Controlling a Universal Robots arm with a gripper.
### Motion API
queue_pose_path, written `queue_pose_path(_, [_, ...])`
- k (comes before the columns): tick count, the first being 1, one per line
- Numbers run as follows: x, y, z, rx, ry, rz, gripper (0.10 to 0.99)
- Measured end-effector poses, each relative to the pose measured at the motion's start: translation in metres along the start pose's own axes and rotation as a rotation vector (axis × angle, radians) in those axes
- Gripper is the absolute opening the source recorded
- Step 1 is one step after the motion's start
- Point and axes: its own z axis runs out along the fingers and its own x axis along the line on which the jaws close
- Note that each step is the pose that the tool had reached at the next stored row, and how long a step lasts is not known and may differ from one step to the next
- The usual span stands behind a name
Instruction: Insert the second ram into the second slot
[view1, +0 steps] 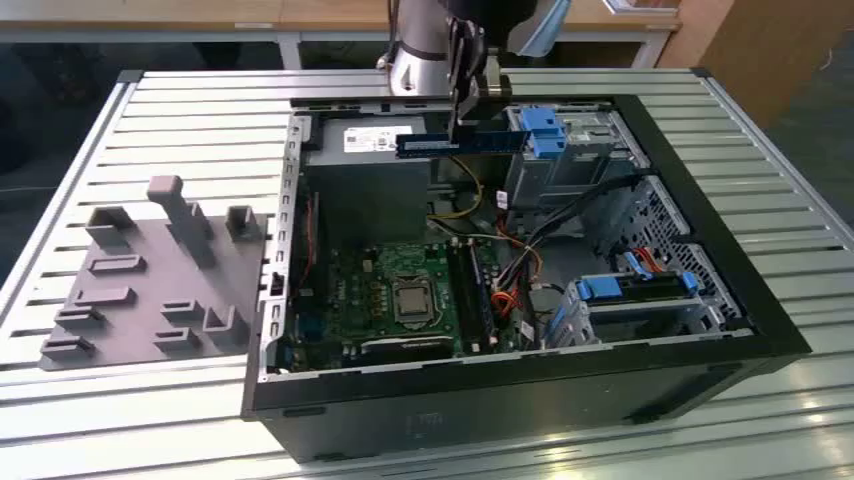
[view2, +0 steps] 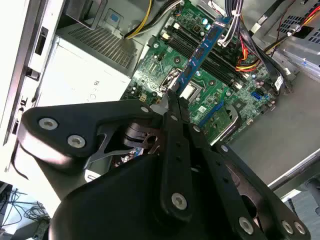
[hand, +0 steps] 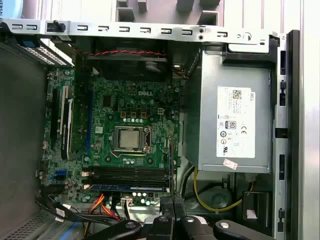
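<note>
The black two-fingered hand is clamped on the thin, long blue circuit-board ram stick. It holds the stick level over the far end of the open black metal computer case, above the green motherboard.

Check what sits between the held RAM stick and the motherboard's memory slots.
In the exterior view, yellow and black cables cross the stretch between the second ram, shut in the gripper, and the memory slots.
</note>
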Motion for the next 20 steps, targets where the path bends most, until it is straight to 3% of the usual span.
queue_pose_path(9, [0.0017,0.0,-0.0001,0.0,0.0001,0.0,0.114])
queue_pose_path(20, [0.0169,0.0005,-0.0003,0.0,0.001,0.0,0.114])
